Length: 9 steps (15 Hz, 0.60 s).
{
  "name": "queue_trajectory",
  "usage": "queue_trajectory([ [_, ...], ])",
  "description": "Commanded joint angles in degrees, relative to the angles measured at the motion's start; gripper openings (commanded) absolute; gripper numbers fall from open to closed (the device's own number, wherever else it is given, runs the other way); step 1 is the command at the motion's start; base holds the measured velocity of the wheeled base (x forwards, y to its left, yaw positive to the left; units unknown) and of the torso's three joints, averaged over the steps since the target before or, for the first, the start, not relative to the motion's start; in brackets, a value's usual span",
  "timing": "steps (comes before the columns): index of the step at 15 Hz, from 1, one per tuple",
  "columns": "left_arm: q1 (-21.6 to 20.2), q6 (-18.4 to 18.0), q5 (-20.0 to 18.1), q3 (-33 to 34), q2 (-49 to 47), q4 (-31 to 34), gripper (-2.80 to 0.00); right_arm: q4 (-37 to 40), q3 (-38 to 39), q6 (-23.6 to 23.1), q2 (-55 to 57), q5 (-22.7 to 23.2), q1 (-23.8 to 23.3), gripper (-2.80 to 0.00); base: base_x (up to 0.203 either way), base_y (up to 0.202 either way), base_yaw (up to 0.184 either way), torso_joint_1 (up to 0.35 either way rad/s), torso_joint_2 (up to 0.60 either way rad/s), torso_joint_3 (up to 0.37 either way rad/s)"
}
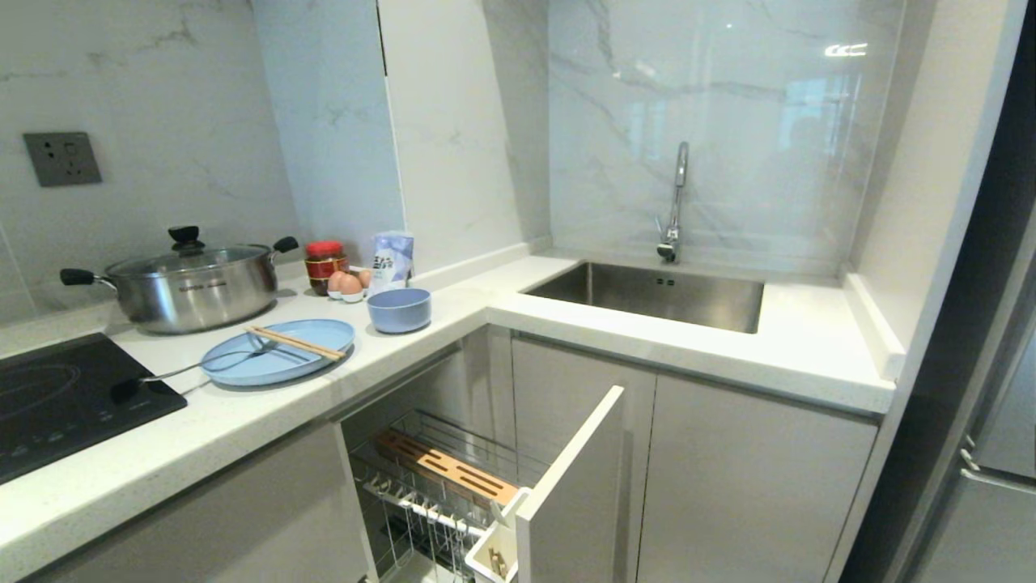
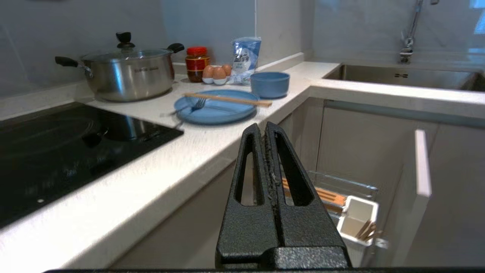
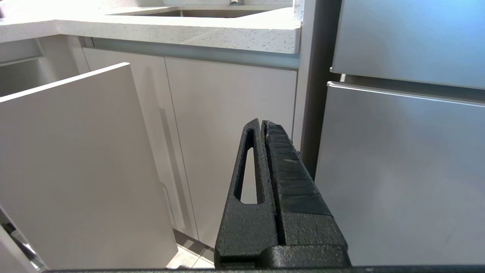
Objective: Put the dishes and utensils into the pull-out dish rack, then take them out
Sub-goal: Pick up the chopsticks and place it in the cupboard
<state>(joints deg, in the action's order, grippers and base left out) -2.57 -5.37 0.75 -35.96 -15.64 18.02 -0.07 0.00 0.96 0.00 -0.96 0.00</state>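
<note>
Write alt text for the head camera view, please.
A pull-out dish rack stands open below a white corner counter. On the counter a blue plate carries chopsticks and a fork, beside a blue bowl and steel pot.

White marble walls [image 1: 712, 121] rise behind a white countertop [image 1: 664, 340]; pale cabinet doors [image 3: 231, 125] and a grey fridge [image 3: 409, 170] stand ahead of the right jaws.

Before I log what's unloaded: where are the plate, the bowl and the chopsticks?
plate [image 1: 303, 334], head view, bare right rim.
bowl [image 1: 399, 313], head view, front outer wall.
chopsticks [image 1: 295, 343], head view, midway along the pair, lying across the plate.
</note>
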Motion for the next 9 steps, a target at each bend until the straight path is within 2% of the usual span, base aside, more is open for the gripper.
queue_trajectory([
  [1, 1.0, -0.2, 0.5, 6.7, 11.5, -0.4, -2.8, 0.0, 0.1, 0.0, 0.0, 0.0, 0.0, -2.8, 0.0, 0.0, 0.0, 0.0, 0.0, 0.0],
  [3, 1.8, 0.8, 2.0, 14.6, 15.8, -3.5, -2.8, 0.0, 0.1, 0.0, 0.0, 0.0, 0.0, -2.8, 0.0, 0.0, 0.0, 0.0, 0.0, 0.0],
  [5, 2.0, 0.8, 2.8, 21.9, 15.6, -8.8, -2.8, 0.0, 0.1, 0.0, 0.0, 0.0, 0.0, -2.8, 0.0, 0.0, 0.0, 0.0, 0.0, 0.0],
  [8, 2.1, -0.7, 3.3, 34.9, 15.6, -21.6, -2.8, 0.0, 0.0, 0.0, 0.0, 0.0, 0.0, -2.8, 0.0, 0.0, 0.0, 0.0, 0.0, 0.0],
  [9, 2.1, -0.8, 3.2, 37.3, 15.6, -26.3, -2.8, 0.0, 0.0, 0.0, 0.0, 0.0, 0.0, -2.8, 0.0, 0.0, 0.0, 0.0, 0.0, 0.0],
])
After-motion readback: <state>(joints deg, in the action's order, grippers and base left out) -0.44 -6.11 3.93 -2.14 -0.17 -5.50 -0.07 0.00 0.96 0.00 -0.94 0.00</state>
